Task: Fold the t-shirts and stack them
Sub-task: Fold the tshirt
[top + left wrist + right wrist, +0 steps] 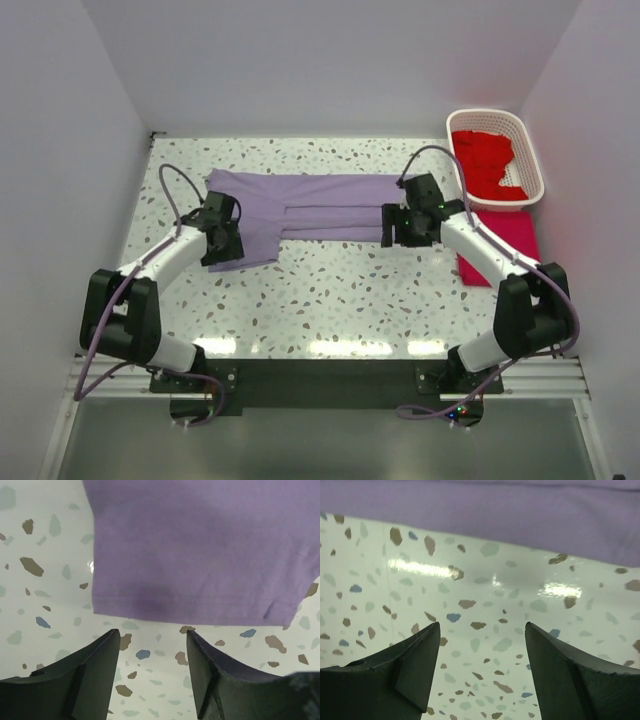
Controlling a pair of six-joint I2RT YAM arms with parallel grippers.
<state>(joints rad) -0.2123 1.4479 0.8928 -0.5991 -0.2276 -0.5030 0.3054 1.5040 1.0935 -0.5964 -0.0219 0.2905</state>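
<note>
- Purple t-shirt [300, 208] lies stretched sideways across the far half of the speckled table [340, 295], with lengthwise folds showing through its middle.
- It sits between the two arms, one at each end of it.
- Left gripper [225, 248] is down at the shirt's left end, where the cloth flares wider towards the near side.
- From the left wrist, the left gripper [152, 640] has its jaws apart over bare table with nothing between them. The shirt's stitched hem [200, 605] runs just ahead of the fingertips, not touching them, and its corner is off to the left.
- Right gripper [392, 226] is at the shirt's right end, low over the table.
- From the right wrist, the right gripper [482, 630] is spread wide and holds nothing. The purple cloth [495, 510] crosses the top of the view, with a band of shiny speckled table between it and the tips.
- Nothing lies between either pair of fingers and the cloth's edge, only table top.
- White basket [530, 150] stands at the far right corner, well clear of the shirt, with red garments [485, 160] heaped inside.
- A crimson folded garment [515, 240] lies flat just in front of the basket, and the right arm passes over part of it.
</note>
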